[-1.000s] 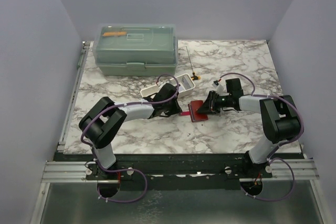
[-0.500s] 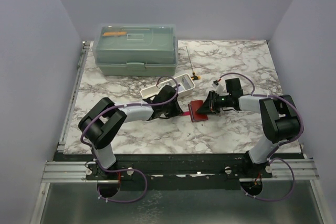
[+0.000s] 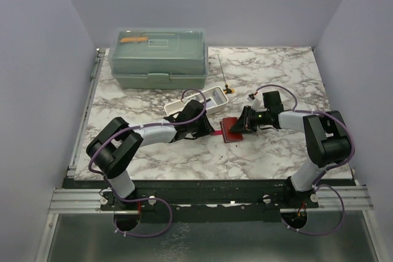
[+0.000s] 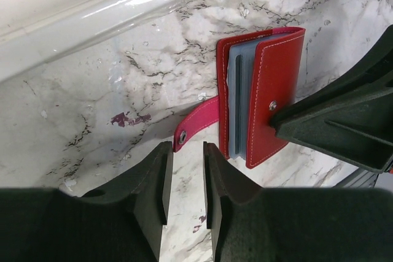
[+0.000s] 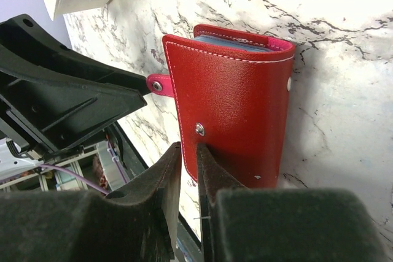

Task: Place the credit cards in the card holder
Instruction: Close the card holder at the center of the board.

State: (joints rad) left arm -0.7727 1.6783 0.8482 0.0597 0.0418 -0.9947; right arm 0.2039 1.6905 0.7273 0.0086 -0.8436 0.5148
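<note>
A green toolbox [image 3: 158, 58] stands at the table's [image 3: 264, 69] far left, with an orange item [image 3: 133, 39] showing through its clear lid. Nearer the middle lies a white tray [image 3: 198, 101]; its contents cannot be made out. The left gripper [image 4: 184, 151] sits just beside the tray, its jaws slightly spread with nothing between them, at the tip of the pink strap [image 4: 196, 124]. The red card holder [image 4: 273, 84] lies on the table, with its blue-grey plastic sleeves inside. The right gripper [image 5: 189, 151] has its jaws pressing on the outside of the holder's cover beside the snap.
</note>
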